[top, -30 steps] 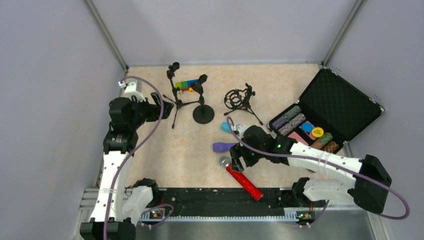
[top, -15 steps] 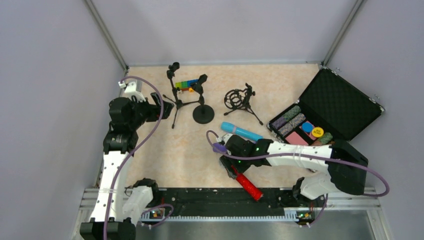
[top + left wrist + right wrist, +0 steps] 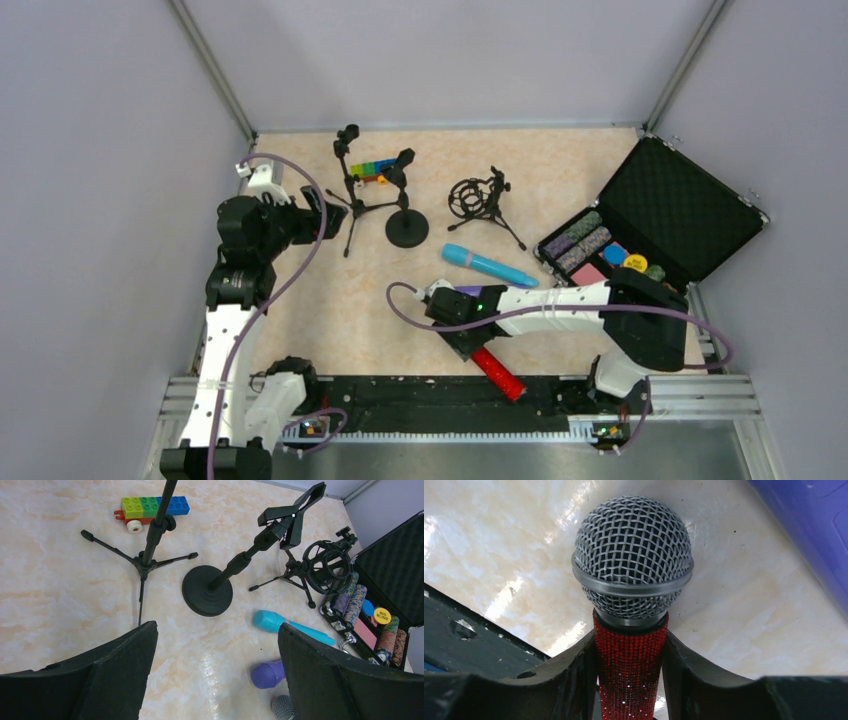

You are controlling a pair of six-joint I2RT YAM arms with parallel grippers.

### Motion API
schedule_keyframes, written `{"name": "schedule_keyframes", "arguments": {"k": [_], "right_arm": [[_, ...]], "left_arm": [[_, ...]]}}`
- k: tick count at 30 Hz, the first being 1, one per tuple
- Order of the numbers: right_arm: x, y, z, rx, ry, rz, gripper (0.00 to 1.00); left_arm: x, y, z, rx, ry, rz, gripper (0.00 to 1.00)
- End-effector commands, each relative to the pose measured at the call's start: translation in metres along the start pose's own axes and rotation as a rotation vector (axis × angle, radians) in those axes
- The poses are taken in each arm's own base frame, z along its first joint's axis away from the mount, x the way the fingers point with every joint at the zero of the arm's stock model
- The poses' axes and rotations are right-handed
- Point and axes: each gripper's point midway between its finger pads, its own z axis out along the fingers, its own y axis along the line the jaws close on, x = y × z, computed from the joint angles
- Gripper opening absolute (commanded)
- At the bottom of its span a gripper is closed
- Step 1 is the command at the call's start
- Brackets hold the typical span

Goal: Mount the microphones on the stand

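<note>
On the tabletop [image 3: 330, 300], three microphones are lying, all of them off the stands. The red microphone [image 3: 633, 555], with its silver mesh head, is sitting nearest the arm bases. The right pincer [image 3: 630, 665] is clamping its glittery handle just below the head, one finger pressing on each side. The purple microphone [image 3: 267, 674] is lying just beside it, partly hidden under the right arm. The blue microphone [image 3: 488, 265] is lying farther back, apart from both.

Three stands are standing toward the back: a tall tripod stand [image 3: 350, 200], a round-base stand [image 3: 207, 596] with a clip on top, and a short tripod stand [image 3: 478, 200] carrying a ring mount. The left pincer [image 3: 215, 670] is hovering wide open, holding nothing, near the tall tripod stand. One block toy [image 3: 150, 507] and one open chip case [image 3: 680, 205] are also sitting on the tabletop.
</note>
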Motion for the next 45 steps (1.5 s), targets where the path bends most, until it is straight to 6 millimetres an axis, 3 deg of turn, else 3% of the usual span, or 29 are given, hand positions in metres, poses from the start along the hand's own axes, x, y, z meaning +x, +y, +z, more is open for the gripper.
{"name": "schedule_keyframes", "arguments": {"k": [1, 8, 14, 20, 26, 29, 34, 37, 45], "right_arm": [[-0.012, -0.001, -0.003, 0.062, -0.014, -0.040, 0.40], [-0.023, 0.005, -0.011, 0.032, -0.046, -0.050, 0.01], [-0.040, 0.015, -0.029, -0.031, -0.124, -0.035, 0.00], [-0.074, 0.039, -0.057, -0.172, -0.276, -0.037, 0.00], [-0.114, 0.080, -0.105, -0.420, -0.471, -0.081, 0.00], [-0.133, 0.089, -0.136, -0.492, -0.596, -0.105, 0.00], [-0.168, 0.087, -0.192, -0.523, -0.873, -0.150, 0.00], [-0.190, 0.075, -0.229, -0.498, -1.082, -0.127, 0.00], [-0.208, 0.019, -0.276, -0.267, -1.403, -0.011, 0.00]], "left_arm": [[-0.010, -0.005, -0.002, 0.020, -0.043, 0.031, 0.94], [-0.010, -0.005, -0.002, 0.021, -0.047, 0.032, 0.94], [-0.010, -0.005, -0.002, 0.023, -0.047, 0.031, 0.94], [-0.010, -0.006, -0.002, 0.027, -0.045, 0.031, 0.94], [-0.008, -0.006, 0.000, 0.033, -0.037, 0.027, 0.94], [-0.008, -0.006, 0.000, 0.034, -0.036, 0.025, 0.94], [-0.006, -0.008, 0.002, 0.046, -0.026, 0.021, 0.94], [-0.005, -0.007, 0.003, 0.048, -0.020, 0.018, 0.94], [-0.004, -0.008, 0.004, 0.055, -0.010, 0.014, 0.93]]}}
